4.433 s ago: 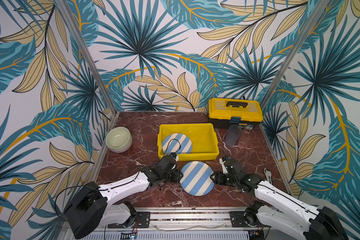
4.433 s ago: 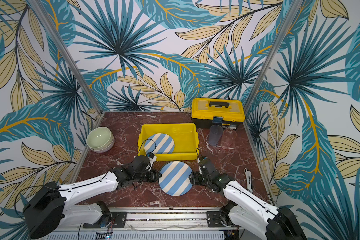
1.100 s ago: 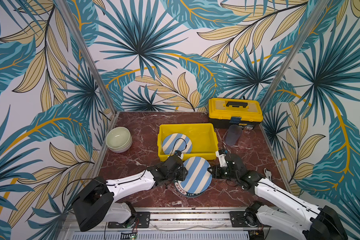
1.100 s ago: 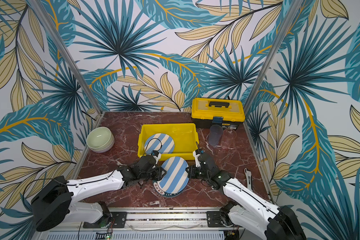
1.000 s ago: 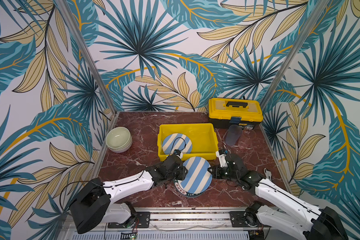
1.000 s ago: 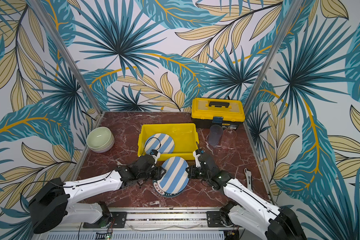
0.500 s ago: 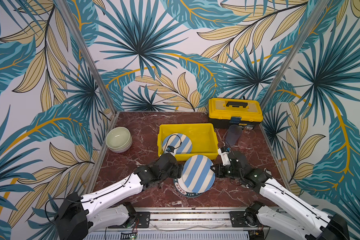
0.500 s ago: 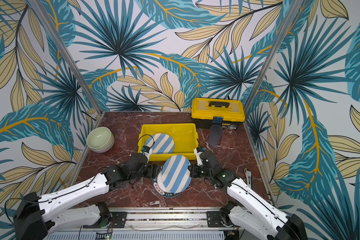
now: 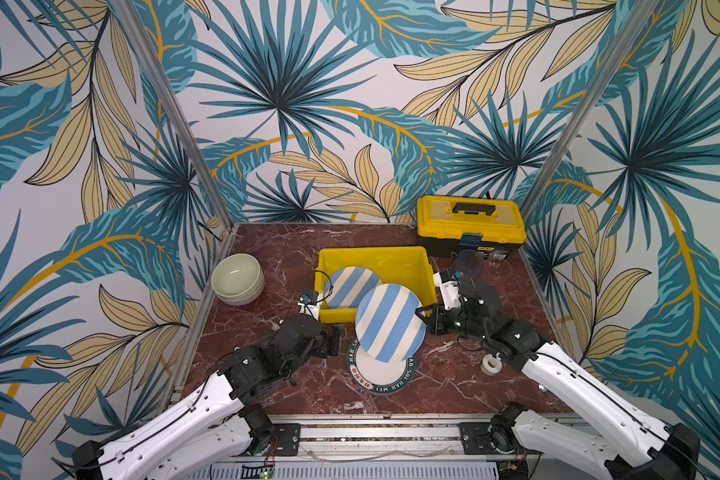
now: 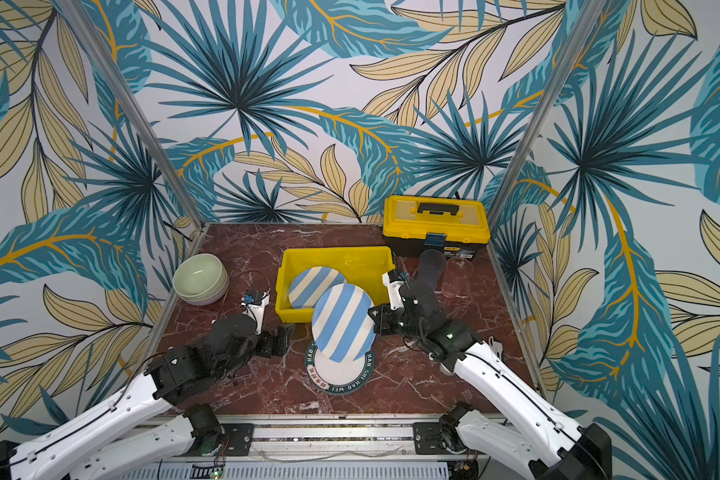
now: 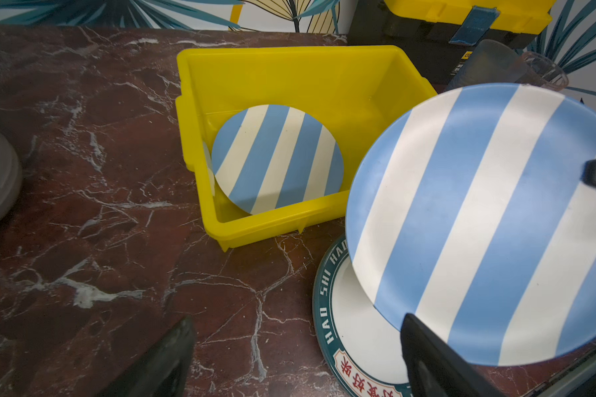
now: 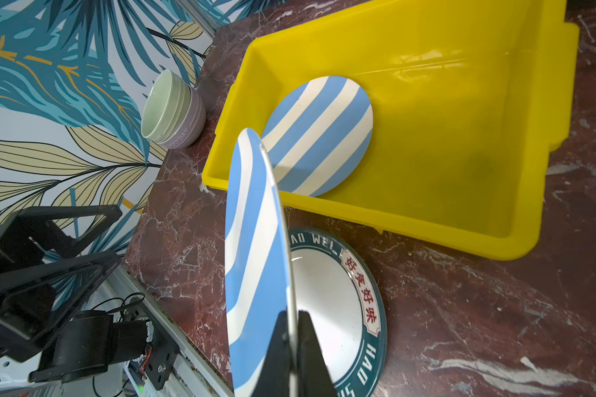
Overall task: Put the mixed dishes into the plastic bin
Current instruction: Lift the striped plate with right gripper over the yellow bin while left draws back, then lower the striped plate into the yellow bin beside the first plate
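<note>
Two grippers flank one dish. The right gripper (image 12: 291,319) pinches the right rim of the raised striped plate (image 9: 389,322), with its jaws pressed onto the thin edge. The plate hangs tilted, seen nearly edge-on in the right wrist view. Its far edge overlaps the near rim of the plastic bin (image 9: 375,250) and its near edge overhangs the lettered plate (image 9: 381,374) on the table. The left gripper (image 9: 335,338) stands spread just left of the raised plate and holds nothing.

Handling, judged: the plate looks stiff, smooth and moderately light. A one-sided rim pinch probably lets it swing or slip, and it could chip if dropped. The rim is the only practical hold, since the flat face offers no purchase.

Containers: the bin holds a second striped plate (image 9: 350,286) in its near-left part, seemingly propped against the left wall, and the right half of the bin is bare. At far left stands a bowl stack (image 9: 237,278), pale green nested in lilac, with the top bowl empty. Right of the bin, two tumblers (image 9: 468,264) appear empty. Behind them the toolbox (image 9: 470,224) is closed.
</note>
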`<state>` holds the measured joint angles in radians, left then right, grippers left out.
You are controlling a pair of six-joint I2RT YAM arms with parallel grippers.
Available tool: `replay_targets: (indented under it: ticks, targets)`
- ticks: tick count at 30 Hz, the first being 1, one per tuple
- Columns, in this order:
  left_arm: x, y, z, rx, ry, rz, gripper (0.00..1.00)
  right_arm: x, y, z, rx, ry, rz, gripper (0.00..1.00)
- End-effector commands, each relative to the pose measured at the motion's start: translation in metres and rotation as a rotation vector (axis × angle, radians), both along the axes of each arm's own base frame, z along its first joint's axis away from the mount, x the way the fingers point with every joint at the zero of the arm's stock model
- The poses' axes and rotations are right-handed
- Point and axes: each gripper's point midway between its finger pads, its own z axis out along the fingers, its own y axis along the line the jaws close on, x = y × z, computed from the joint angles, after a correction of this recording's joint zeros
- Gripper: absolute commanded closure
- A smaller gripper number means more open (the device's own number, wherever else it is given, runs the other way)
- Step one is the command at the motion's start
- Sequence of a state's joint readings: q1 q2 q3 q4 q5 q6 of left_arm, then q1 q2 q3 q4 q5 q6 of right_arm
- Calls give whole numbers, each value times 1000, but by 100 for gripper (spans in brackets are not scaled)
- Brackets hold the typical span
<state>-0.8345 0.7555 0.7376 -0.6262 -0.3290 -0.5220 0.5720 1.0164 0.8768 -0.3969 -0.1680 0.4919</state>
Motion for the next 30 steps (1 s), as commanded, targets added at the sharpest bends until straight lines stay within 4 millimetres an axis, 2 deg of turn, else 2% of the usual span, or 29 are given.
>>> replay_targets:
  ticks: [1,8,14,15,26,30]
  targets:
    - [-7,9,-14,54,33,-9,5,19,10,30,26,-101,5,100]
    - [-6,14,-16,61,40,17,4,48,20,57,29,-160,-28,100]
    - [-5,16,-11,70,25,21,4,78,23,62,20,-195,-104,100]
    - [-5,17,-12,70,24,24,4,85,27,69,36,-222,-110,100]
    - [-6,22,-10,75,11,38,3,130,47,56,71,-217,-119,100]
    - [-7,23,-10,74,7,38,3,141,52,44,80,-196,-121,100]
